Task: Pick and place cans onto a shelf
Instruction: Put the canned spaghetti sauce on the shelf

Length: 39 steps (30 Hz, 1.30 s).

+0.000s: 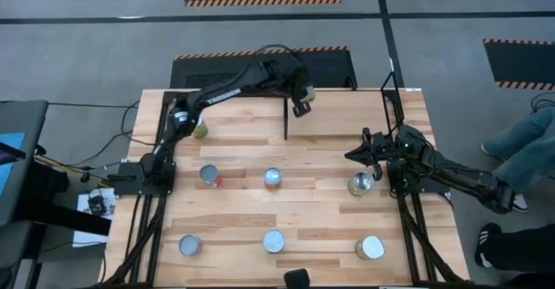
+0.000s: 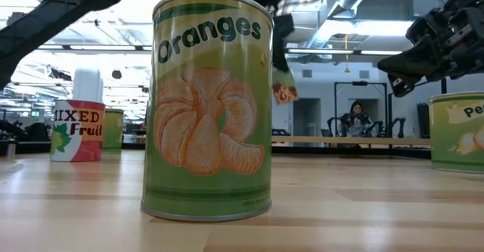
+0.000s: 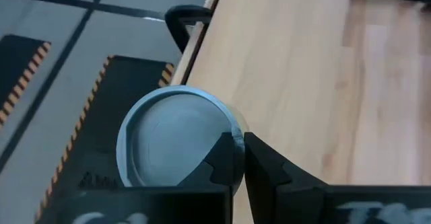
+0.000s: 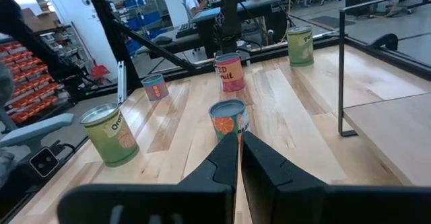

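My left gripper (image 1: 302, 105) reaches over the far left corner of the plywood shelf (image 1: 347, 111), shut on a can with a pale blue top (image 3: 168, 140) and an orange-green label (image 2: 286, 93). My right gripper (image 1: 351, 156) is nearly shut and empty above the table's right part, beside a can (image 1: 360, 183) that stands on its base. It points toward an orange-labelled can (image 4: 227, 120) in the middle. Other cans stand upright on the tabletop, among them a green one (image 1: 200, 131) and the Oranges can (image 2: 208, 104). My left gripper holds the can by its top rim (image 3: 236, 140) on one side. One finger (image 3: 225, 160) lies over the lid and the other (image 3: 269, 170) outside the wall, the gap between them narrow. The fingers point down from above. The can hangs below them, above the shelf's level.
The shelf (image 3: 283, 83) has thin black frame bars (image 1: 286, 120) that rise from the table. Three cans (image 1: 190, 245) (image 1: 273, 240) (image 1: 370, 248) stand in the near row. A person's legs (image 1: 529, 141) show beyond the table's right edge. Cables lie at the left.
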Motion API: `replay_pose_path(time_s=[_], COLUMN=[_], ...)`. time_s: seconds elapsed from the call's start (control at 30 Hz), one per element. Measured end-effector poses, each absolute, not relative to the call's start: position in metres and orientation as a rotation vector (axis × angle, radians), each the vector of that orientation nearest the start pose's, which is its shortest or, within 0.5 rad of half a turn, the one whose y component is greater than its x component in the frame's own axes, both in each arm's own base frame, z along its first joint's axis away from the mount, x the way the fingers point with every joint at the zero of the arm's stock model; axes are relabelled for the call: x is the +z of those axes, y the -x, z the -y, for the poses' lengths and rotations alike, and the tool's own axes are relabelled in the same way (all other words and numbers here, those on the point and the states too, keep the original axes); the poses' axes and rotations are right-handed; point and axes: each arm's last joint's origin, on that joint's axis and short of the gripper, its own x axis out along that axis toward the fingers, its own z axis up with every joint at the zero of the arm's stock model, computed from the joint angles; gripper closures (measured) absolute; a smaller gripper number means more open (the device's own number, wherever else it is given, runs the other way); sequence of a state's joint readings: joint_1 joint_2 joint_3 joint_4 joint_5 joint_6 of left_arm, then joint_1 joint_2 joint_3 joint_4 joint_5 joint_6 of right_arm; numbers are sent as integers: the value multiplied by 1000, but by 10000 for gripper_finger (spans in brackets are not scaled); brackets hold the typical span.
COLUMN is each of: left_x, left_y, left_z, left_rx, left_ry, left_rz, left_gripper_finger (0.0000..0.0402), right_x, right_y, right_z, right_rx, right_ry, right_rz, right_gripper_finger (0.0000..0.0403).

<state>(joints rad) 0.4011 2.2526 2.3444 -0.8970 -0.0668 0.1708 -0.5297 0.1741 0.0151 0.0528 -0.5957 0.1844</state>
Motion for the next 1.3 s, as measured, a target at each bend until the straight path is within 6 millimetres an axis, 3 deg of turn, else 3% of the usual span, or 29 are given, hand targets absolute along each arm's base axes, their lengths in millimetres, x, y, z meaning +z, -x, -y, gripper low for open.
replay_pose_path(time_s=[0.3,0.53,1.3], left_x=[284,274,269], left_y=[-481,-482,-477], left_z=[-193,-194,-194], left_rx=[349,342,333], left_ry=[-46,-52,-77], left_rz=[-810,-855,-928], left_gripper_finger=[400,400,396], right_x=[160,160,160], right_y=[-97,-97,-97], right_z=[38,38,38], right_rx=[58,58,58], right_ry=[-242,-242,-242], right_rz=[-98,-98,-98], right_gripper_finger=[360,360,360])
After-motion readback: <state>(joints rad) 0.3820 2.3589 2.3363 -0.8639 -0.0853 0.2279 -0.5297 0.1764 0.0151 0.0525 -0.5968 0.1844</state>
